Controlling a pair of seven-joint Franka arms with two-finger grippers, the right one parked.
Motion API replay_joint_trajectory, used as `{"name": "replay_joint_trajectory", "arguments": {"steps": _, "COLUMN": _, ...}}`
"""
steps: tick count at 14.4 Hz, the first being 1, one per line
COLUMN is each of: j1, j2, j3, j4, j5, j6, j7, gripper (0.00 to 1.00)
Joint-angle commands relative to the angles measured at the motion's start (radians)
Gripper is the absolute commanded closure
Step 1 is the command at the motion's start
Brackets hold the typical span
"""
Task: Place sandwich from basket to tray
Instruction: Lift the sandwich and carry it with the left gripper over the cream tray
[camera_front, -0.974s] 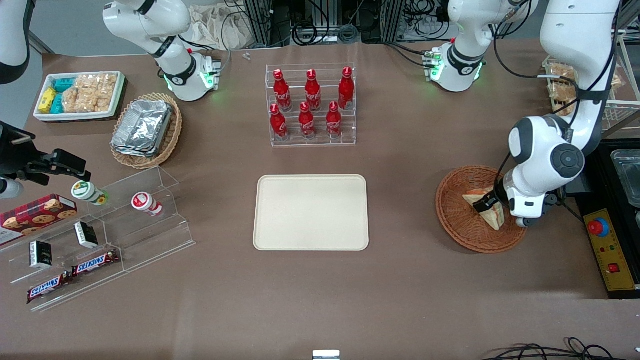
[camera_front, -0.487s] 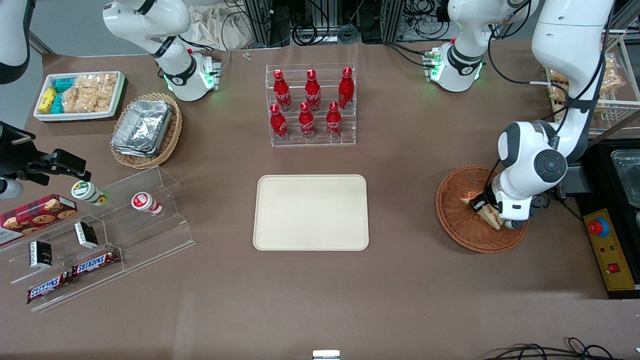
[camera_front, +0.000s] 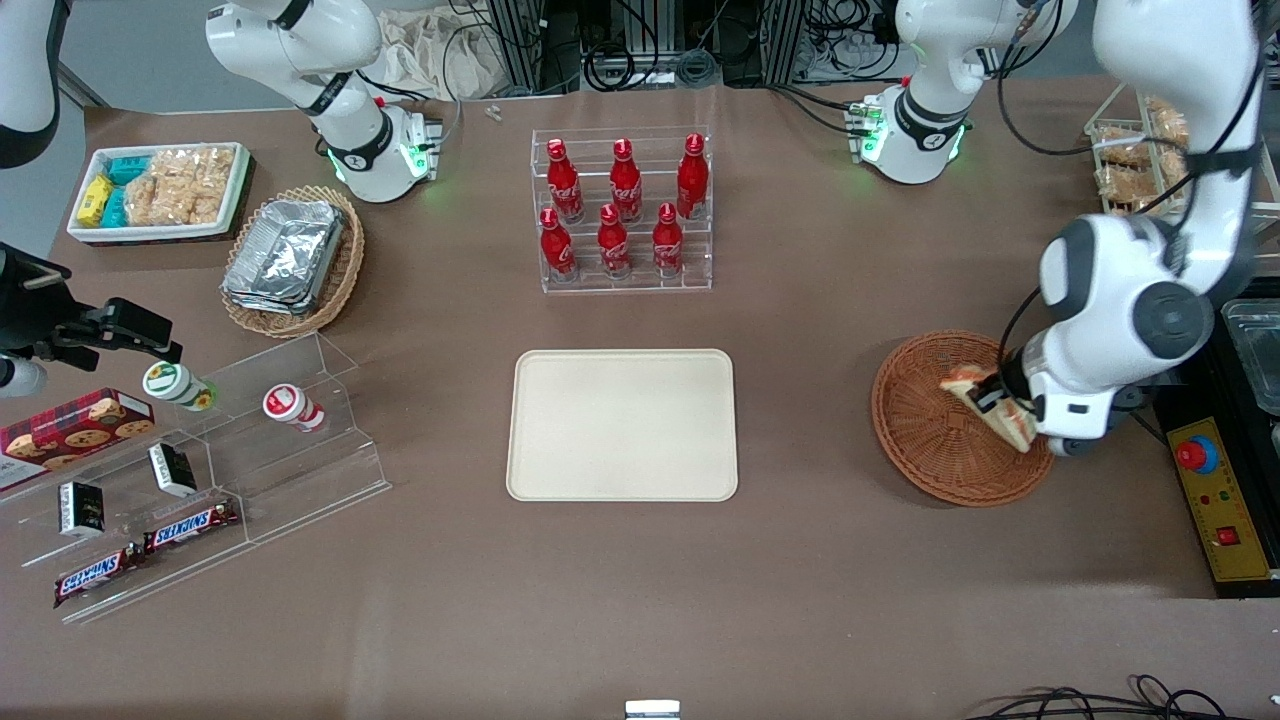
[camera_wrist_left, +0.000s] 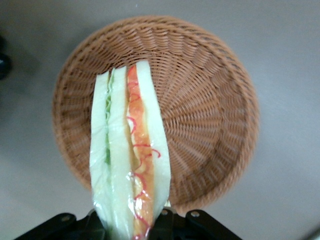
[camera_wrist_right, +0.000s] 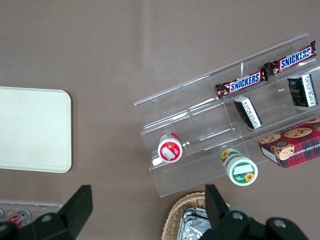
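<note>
My left gripper (camera_front: 1000, 402) is shut on the sandwich (camera_front: 988, 400), a pale bread wedge with red and green filling, and holds it lifted above the reddish-brown wicker basket (camera_front: 925, 440). In the left wrist view the sandwich (camera_wrist_left: 129, 150) hangs edge-on from the black fingers (camera_wrist_left: 167, 220), with the basket (camera_wrist_left: 210, 110) below it, nothing else in it. The beige rectangular tray (camera_front: 622, 424) lies flat at the table's middle, toward the parked arm's end from the basket; it also shows in the right wrist view (camera_wrist_right: 30, 129).
A clear rack of red bottles (camera_front: 622, 210) stands farther from the front camera than the tray. A tan wicker basket with foil trays (camera_front: 292, 258), a white bin of snacks (camera_front: 160, 190) and a clear stepped shelf (camera_front: 220, 470) lie toward the parked arm's end. A yellow control box (camera_front: 1215, 500) lies beside the basket.
The gripper has risen and shifted a little farther from the front camera with the sandwich in it; the sandwich has come up off the basket's floor.
</note>
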Motion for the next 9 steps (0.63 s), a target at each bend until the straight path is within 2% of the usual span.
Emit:
{"name": "replay_joint_trajectory", "arguments": {"steps": 1, "j1": -0.015, "j2": 0.001, "j3": -0.057, "j4": 0.167, "j5": -0.003, "j6": -0.196, "j7": 0.032, "gripper": 1.0}}
{"name": "replay_joint_trajectory", "arguments": {"steps": 4, "j1": -0.018, "j2": -0.001, "j3": -0.149, "j4": 0.201, "j5": -0.049, "j6": -0.238, "j7": 0.088, "gripper": 1.0}}
{"name": "replay_joint_trajectory", "arguments": {"steps": 5, "j1": -0.018, "j2": 0.004, "j3": -0.207, "j4": 0.202, "j5": -0.046, "j6": -0.229, "j7": 0.095, "gripper": 1.0}}
{"name": "replay_joint_trajectory", "arguments": {"steps": 9, "j1": -0.033, "j2": 0.105, "j3": -0.356, "j4": 0.237, "j5": -0.049, "j6": -0.082, "j7": 0.157, "gripper": 1.0}}
